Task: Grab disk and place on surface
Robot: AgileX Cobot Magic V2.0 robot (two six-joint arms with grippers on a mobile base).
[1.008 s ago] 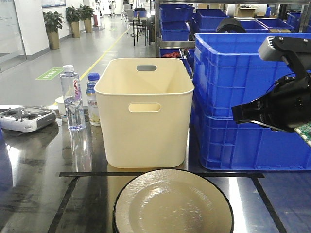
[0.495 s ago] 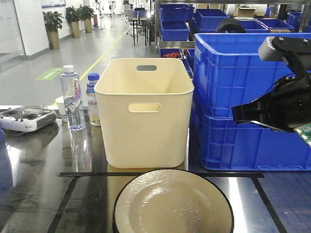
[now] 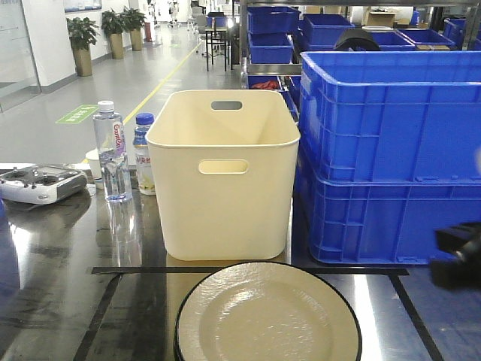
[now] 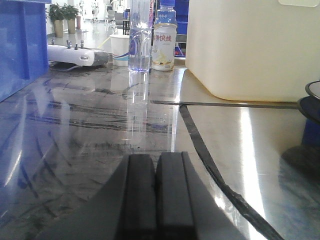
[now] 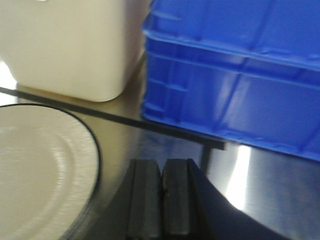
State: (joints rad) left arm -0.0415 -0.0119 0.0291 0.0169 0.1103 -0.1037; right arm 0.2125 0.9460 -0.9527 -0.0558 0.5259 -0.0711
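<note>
The disk (image 3: pixel 267 316) is a cream plate with a black rim, lying flat on a blue support on the dark glossy surface (image 3: pixel 45 301) inside the black tape lines (image 3: pixel 248 270). In the right wrist view my right gripper (image 5: pixel 162 167) is shut with nothing in it, well above the surface (image 5: pixel 250 185), just right of the disk (image 5: pixel 40 165). My right arm (image 3: pixel 458 256) shows as a dark blur at the right edge. My left gripper (image 4: pixel 156 160) is shut and empty above the surface (image 4: pixel 100 130), left of a tape line. The disk's rim (image 4: pixel 312 100) shows at far right.
A cream bin (image 3: pixel 225 173) stands behind the disk, and stacked blue crates (image 3: pixel 391 150) are to its right. Two bottles (image 3: pixel 110 150) (image 3: pixel 143 154), a paper cup (image 4: pixel 120 50) and a grey remote controller (image 3: pixel 41 183) sit at the back left.
My right arm has moved over to the right edge of the front view and is blurred by motion. The disk and the left gripper have not moved.
</note>
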